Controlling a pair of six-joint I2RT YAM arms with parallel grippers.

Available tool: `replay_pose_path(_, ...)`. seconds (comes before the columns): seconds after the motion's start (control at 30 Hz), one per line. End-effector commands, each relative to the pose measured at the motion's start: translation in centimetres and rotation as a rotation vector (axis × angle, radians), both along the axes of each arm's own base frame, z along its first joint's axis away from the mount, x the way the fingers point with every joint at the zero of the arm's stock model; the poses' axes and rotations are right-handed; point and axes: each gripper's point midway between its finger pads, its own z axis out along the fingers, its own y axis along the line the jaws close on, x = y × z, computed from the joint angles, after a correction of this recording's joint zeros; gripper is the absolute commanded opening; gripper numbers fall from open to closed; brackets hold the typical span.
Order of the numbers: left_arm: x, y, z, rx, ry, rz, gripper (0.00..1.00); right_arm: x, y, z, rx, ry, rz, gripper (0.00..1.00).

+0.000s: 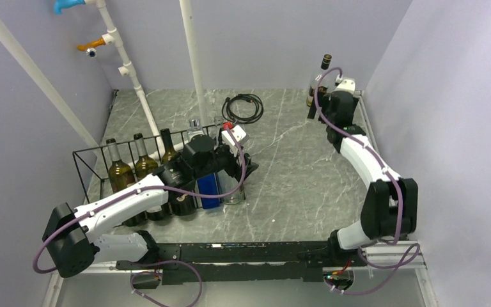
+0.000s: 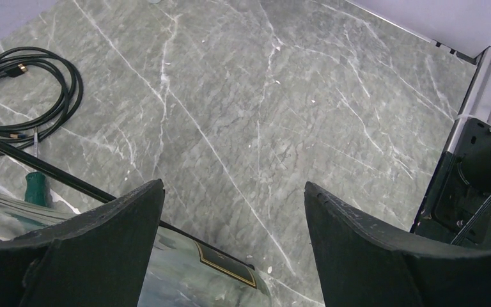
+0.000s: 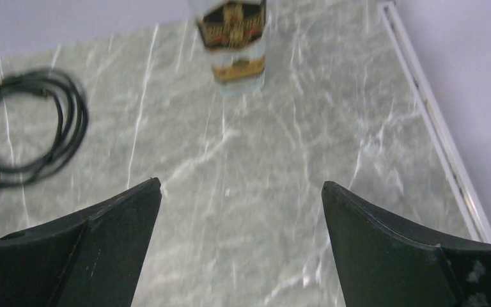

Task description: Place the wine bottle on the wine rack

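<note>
A clear wine bottle [image 1: 323,71] with a dark cap and a black-and-gold label stands upright at the back right of the table. In the right wrist view it [image 3: 233,38] is ahead of my right gripper [image 3: 240,192], apart from it. My right gripper [image 1: 319,110] is open and empty. The black wire wine rack [image 1: 89,157] sits at the left and holds several bottles, among them amber ones [image 1: 120,173], a blue one [image 1: 209,185] and a clear one [image 2: 185,275]. My left gripper [image 1: 244,167] is open and empty over the rack's right end [image 2: 233,192].
A coiled black cable [image 1: 243,105] lies at the back middle and shows in both wrist views [image 2: 25,89] [image 3: 32,128]. White pipes [image 1: 192,57] rise behind the rack. A green-handled tool [image 2: 35,185] lies beside the rack wire. Walls close in the left, back and right.
</note>
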Motion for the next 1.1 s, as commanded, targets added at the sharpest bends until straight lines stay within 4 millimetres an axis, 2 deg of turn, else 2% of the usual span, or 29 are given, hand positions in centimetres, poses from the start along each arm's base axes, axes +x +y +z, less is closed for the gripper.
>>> replay_pose_path(0.0, -0.1, -0.5, 3.9, -0.076, -0.063, -0.018, 0.85, 5.3, -0.7, 6.3, 0.013, -0.195, 0.046, 1.0)
replay_pose_path(0.17, 0.1, -0.3, 3.9, -0.068, -0.063, 0.002, 0.85, 9.8, -1.1, 7.8, -0.06, -0.25, 0.058, 1.0)
replay_pose_path(0.3, 0.5, 0.1, 4.0, -0.059, -0.08, 0.024, 0.86, 13.2, -1.0, 7.5, -0.077, -0.253, 0.056, 1.0)
replay_pose_path(0.53, 0.8, 0.4, 3.8, -0.045, -0.096, 0.043, 0.86, 18.5, -1.7, 3.8, -0.098, -0.213, 0.013, 1.0)
replay_pose_path(0.57, 0.8, 0.4, 3.7, -0.041, -0.093, 0.042, 0.86, 19.3, -1.9, 3.8, -0.088, -0.217, 0.004, 1.0)
replay_pose_path(0.63, 0.8, 0.4, 3.6, -0.036, -0.089, 0.039, 0.86, 20.6, -2.1, 2.0, -0.077, -0.202, 0.007, 1.0)
replay_pose_path(0.77, 1.0, 0.4, 3.5, -0.03, -0.098, 0.043, 0.86, 22.5, -1.9, 0.1, -0.088, -0.179, 0.03, 0.99)
replay_pose_path(0.83, 1.2, 0.5, 3.4, -0.021, -0.102, 0.055, 0.86, 22.8, -2.1, -1.3, -0.073, -0.157, 0.005, 0.89)
replay_pose_path(0.9, 1.4, 0.6, 3.2, -0.011, -0.098, 0.064, 0.86, 22.8, -1.8, -2.3, -0.059, -0.147, 0.021, 0.73)
replay_pose_path(0.97, 1.5, 0.6, 3.0, -0.007, -0.096, 0.067, 0.86, 22.5, -1.2, -2.7, -0.045, -0.146, 0.052, 0.59)
replay_pose_path(1.07, 1.7, 0.6, 2.7, 0.0, -0.092, 0.071, 0.86, 21.4, -0.3, -3.3, -0.014, -0.142, 0.089, 0.44)
